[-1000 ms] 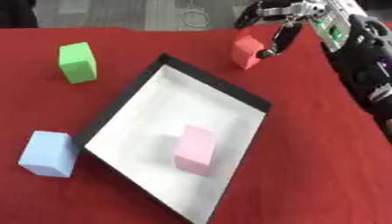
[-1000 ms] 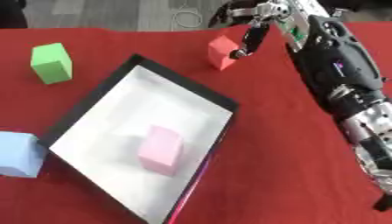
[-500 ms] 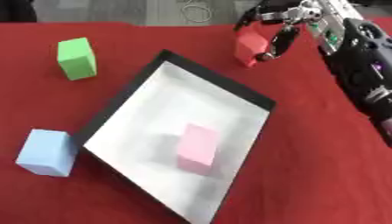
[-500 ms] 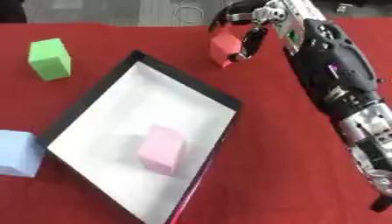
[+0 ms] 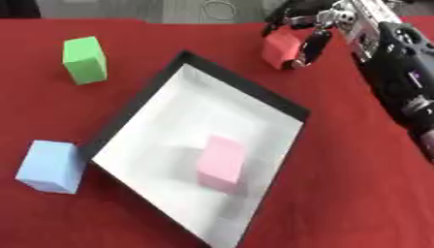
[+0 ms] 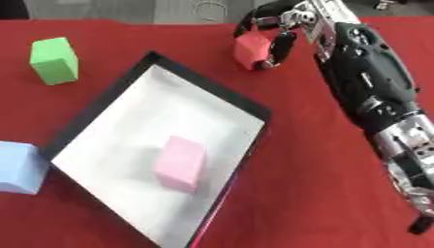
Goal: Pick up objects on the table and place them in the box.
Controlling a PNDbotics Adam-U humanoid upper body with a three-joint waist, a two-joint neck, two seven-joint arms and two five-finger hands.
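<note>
I have the right hand (image 6: 273, 30) beyond the box's (image 5: 246, 92) far corner, fingers (image 6: 282, 46) curled round the red block (image 6: 251, 49), which sits just off that corner. I judge the block light, rigid and flat-sided, best held across opposite faces. A pink block (image 5: 221, 162) lies inside the box; green (image 5: 85, 60) and blue (image 5: 51, 165) wait left of it. No writing is legible.

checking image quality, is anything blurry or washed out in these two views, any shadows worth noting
Left eye view: soft throughout; the pink block has fuzzy edges and a faint grey shadow on the box floor. Right eye view: equally soft, the right hand round the red block smeared; white floor bright, not glaring.
</note>
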